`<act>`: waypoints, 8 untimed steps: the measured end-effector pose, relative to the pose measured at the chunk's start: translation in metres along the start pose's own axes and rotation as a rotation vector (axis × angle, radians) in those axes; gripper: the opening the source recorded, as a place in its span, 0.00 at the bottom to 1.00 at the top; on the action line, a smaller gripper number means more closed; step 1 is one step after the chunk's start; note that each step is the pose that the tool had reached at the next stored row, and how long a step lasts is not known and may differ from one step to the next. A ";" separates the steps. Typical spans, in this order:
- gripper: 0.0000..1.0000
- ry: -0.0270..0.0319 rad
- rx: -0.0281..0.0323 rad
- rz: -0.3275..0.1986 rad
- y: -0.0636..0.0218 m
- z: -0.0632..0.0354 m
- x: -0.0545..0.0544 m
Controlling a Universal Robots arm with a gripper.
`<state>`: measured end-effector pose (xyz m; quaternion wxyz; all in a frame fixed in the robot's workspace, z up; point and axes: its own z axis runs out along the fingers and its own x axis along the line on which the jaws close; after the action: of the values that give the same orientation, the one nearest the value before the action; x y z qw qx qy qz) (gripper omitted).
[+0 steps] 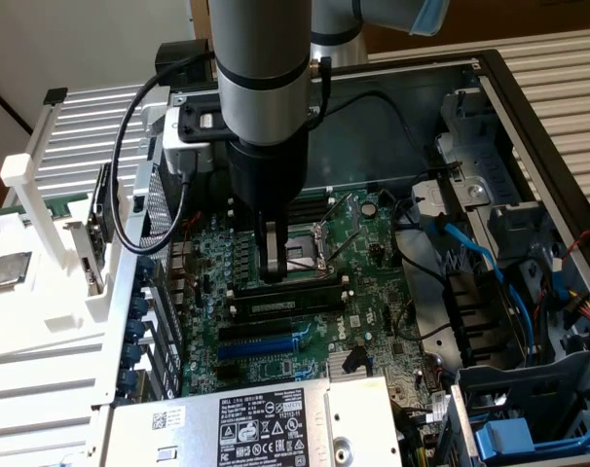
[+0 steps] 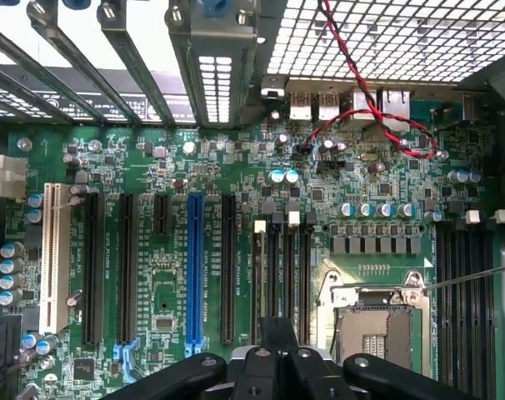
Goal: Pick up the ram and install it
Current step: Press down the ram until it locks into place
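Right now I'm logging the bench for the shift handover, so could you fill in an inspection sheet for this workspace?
Surface: green motherboard lying inside an open computer case.
Job's things: ram stick lying along a slot beside the CPU socket; whether it is fully seated cannot be told.
Clutter: loose CPU chip on the white fixture at the exterior view's left.
Grippers: gripper shut, tips down at the memory slots, just above the ram stick.
Cables: blue cables in the drive bay side; red and black twisted wire over the board; black cable looping off the arm.
Surroundings: power supply with label, blue expansion slot, ribbed white panels.
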<state>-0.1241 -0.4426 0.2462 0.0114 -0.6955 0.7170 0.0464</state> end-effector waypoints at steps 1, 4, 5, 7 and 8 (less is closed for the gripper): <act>0.10 -0.0006 0.0011 0.014 0.0000 0.0000 0.000; 0.10 -0.0028 0.0045 0.056 0.0000 -0.0001 0.000; 0.10 -0.0035 0.0057 0.071 0.0000 -0.0001 0.000; 0.10 -0.0050 0.0080 0.100 0.0000 -0.0001 0.000; 0.10 -0.0057 0.0091 0.113 0.0000 0.0000 0.000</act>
<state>-0.1240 -0.4426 0.2463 0.0140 -0.6538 0.7552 0.0457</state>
